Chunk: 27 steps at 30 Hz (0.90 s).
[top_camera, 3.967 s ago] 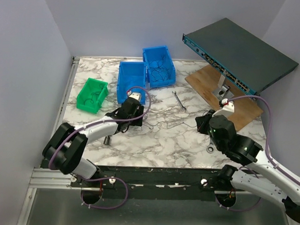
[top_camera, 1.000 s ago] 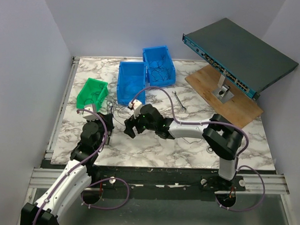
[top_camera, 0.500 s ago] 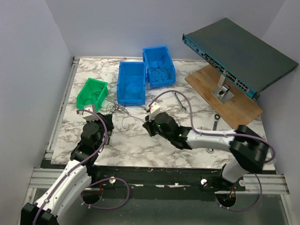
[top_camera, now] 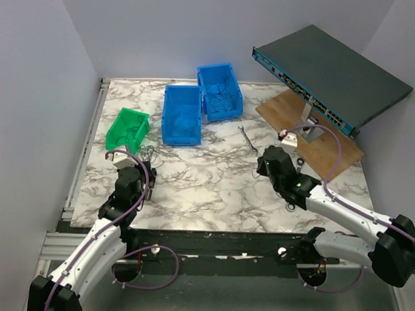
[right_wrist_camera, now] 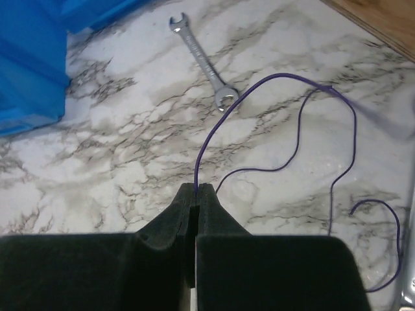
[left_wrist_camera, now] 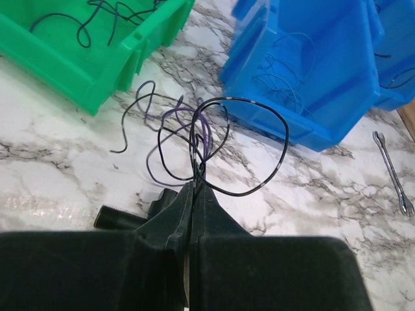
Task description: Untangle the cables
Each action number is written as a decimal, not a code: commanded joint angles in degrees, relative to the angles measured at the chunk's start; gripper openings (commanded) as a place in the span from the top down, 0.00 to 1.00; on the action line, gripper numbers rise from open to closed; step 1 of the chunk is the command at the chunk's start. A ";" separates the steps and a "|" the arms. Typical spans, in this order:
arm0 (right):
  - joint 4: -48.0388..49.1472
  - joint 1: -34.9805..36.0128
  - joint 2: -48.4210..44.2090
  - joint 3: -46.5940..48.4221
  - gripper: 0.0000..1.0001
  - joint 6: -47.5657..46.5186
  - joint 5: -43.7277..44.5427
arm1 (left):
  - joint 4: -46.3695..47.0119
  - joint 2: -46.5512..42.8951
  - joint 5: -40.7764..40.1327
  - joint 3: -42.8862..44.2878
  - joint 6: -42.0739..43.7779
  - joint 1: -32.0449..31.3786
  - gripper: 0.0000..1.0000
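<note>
So, left gripper [left_wrist_camera: 194, 188]: pinching tangled cables [left_wrist_camera: 201, 139].
Right gripper [right_wrist_camera: 196, 191]: pinching purple wire [right_wrist_camera: 298, 139].
Risk: wire snags wrench [right_wrist_camera: 201, 61] at 12 o'clock.

The marble-patterned desk [top_camera: 213, 186] carries a green bin [top_camera: 122, 150] at the left. Two blue bins [top_camera: 181, 139] sit touching each other toward the back. A silver wrench [top_camera: 247, 140] lies flat between the bins and a wooden board [top_camera: 334, 152] at the right. A second wrench lies toward the front right, a black bolt [left_wrist_camera: 117, 217] at the left. A thin purple cable [right_wrist_camera: 290, 75] trails over the marble beside the wrench.
</note>
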 commanded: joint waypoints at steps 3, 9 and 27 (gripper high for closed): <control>-10.17 -4.76 -7.13 -1.36 0.99 11.44 7.26 | -3.62 -0.42 -7.27 2.08 -2.95 -0.16 1.00; -12.28 -4.82 -4.19 2.12 0.99 8.45 0.85 | 2.78 0.38 2.01 0.99 1.98 -0.14 1.00; -31.39 -12.68 4.63 6.12 0.01 18.67 8.71 | 18.83 21.91 34.95 10.15 17.93 -18.66 1.00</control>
